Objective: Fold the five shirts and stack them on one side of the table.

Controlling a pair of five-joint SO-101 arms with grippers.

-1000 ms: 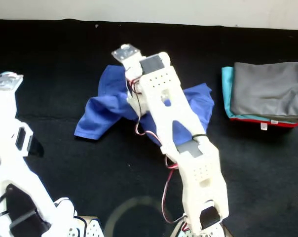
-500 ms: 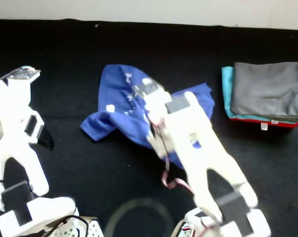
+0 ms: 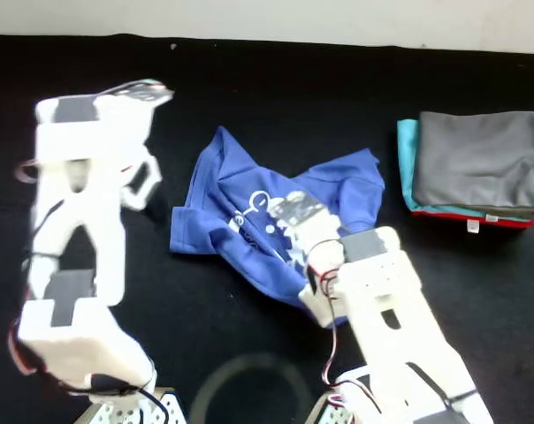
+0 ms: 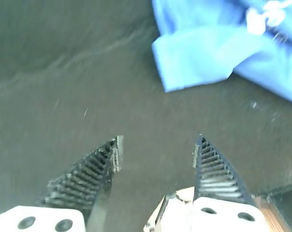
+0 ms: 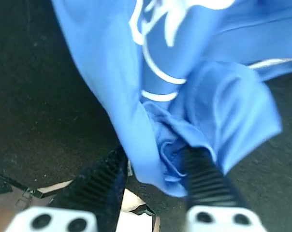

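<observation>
A blue shirt (image 3: 227, 190) with a white print lies crumpled at the middle of the black table. My right gripper (image 3: 293, 210) sits on its front part. In the right wrist view my right gripper (image 5: 154, 153) is opening around a bunched fold of the blue shirt (image 5: 184, 48). My left gripper (image 3: 148, 91) hangs to the left of the shirt, toward the back. In the left wrist view my left gripper (image 4: 158, 142) is open over bare table, with a sleeve of the blue shirt (image 4: 209, 53) just beyond its fingertips.
A stack of folded shirts (image 3: 479, 159) lies at the right edge, grey on top, teal and red below. The black table cloth (image 3: 338, 97) ends at a pale wall at the back. A faint ring mark (image 3: 249, 384) shows near the front.
My right gripper has drawn back toward the front with the blue shirt, turning its white print up. My left arm has swung toward the back, closer to the shirt.
</observation>
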